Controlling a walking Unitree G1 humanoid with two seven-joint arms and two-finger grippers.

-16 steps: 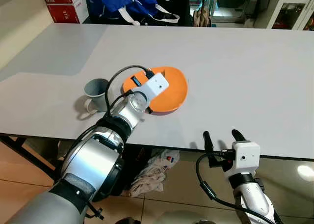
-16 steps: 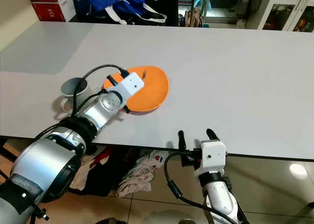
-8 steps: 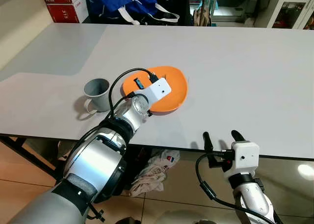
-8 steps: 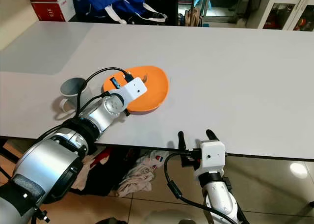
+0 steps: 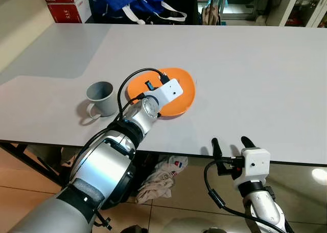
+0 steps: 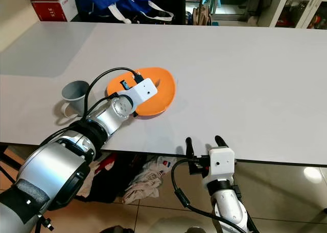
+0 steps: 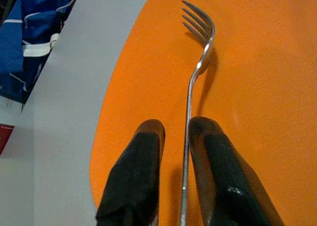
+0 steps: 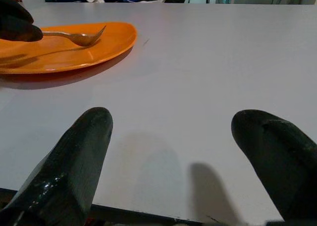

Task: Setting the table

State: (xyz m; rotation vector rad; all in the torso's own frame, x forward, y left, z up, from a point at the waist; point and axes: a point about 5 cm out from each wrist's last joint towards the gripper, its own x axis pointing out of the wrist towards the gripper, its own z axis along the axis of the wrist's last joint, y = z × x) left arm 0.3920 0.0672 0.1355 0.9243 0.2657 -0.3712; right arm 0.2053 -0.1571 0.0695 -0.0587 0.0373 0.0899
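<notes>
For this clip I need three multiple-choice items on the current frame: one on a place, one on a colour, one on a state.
1. Where is the fork?
A. in the mug
B. on the plate
C. on the floor

2. What colour is the plate?
A. orange
B. white
C. green

3. How is the right tool?
A. shut on a spoon
B. shut on the mug
C. open, holding nothing

Key: 1 B, it lies on the plate between the left tool's open fingers. 2 A, plainly orange. 3 C, its fingers stand spread at the table edge; the grey mug stands apart.

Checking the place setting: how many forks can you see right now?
1. The fork lies between the left gripper's open fingers on the orange plate. None elsewhere on the table.
</notes>
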